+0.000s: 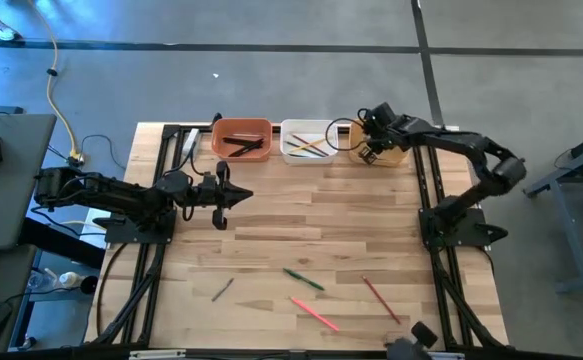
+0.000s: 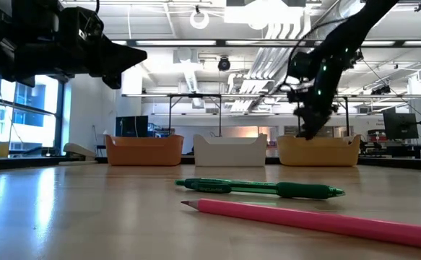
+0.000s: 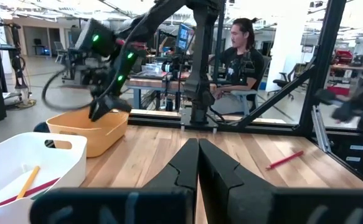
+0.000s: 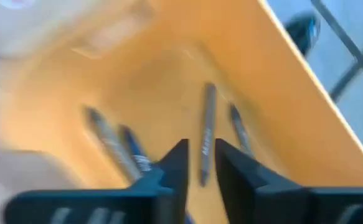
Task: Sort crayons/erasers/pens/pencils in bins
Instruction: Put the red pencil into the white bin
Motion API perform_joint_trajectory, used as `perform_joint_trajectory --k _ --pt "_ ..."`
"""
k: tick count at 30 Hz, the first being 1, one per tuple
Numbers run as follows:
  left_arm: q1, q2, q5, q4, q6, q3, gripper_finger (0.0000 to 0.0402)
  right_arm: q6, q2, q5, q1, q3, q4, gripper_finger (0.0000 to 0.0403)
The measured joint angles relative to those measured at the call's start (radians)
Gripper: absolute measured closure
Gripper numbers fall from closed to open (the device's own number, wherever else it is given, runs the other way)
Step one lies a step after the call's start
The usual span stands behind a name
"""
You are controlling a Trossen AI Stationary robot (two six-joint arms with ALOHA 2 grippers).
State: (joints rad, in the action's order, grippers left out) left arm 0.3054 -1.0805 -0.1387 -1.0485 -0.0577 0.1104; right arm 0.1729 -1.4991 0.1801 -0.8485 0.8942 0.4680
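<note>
yellow-orange bin (image 1: 389,150) sits under the right gripper (image 4: 198,163), fingers slightly parted, empty, above a grey pen (image 4: 206,134) (just let go or there before, i cannot tell). if it snags on a finger, lifting could flick it out. left gripper (image 1: 239,195) waits clenched; 4 sticks remain, including the pink pencil (image 2: 318,220).

Overhead, table-level, 2 wrist views — shared bins (image 1: 311,141)

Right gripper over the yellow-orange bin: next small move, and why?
Probably finish closing, then lift straight up. The right gripper hangs inside the yellow-orange bin, fingers slightly apart, with a grey stick seen past them on the bin floor. Several sticks, such as the green pen, are yet to be sorted.
</note>
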Motion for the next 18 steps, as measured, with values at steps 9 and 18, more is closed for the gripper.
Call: perform_joint_trajectory --k 9,18 --pt "-0.001 -0.001 -0.004 0.005 0.005 0.000 0.0401 -0.302 0.249 -0.075 0.303 -0.257 -0.181 0.0391" --pt "-0.068 -0.080 -0.024 0.092 0.002 0.083 0.0401 -0.764 0.401 0.088 0.868 -0.343 -0.027 0.0402"
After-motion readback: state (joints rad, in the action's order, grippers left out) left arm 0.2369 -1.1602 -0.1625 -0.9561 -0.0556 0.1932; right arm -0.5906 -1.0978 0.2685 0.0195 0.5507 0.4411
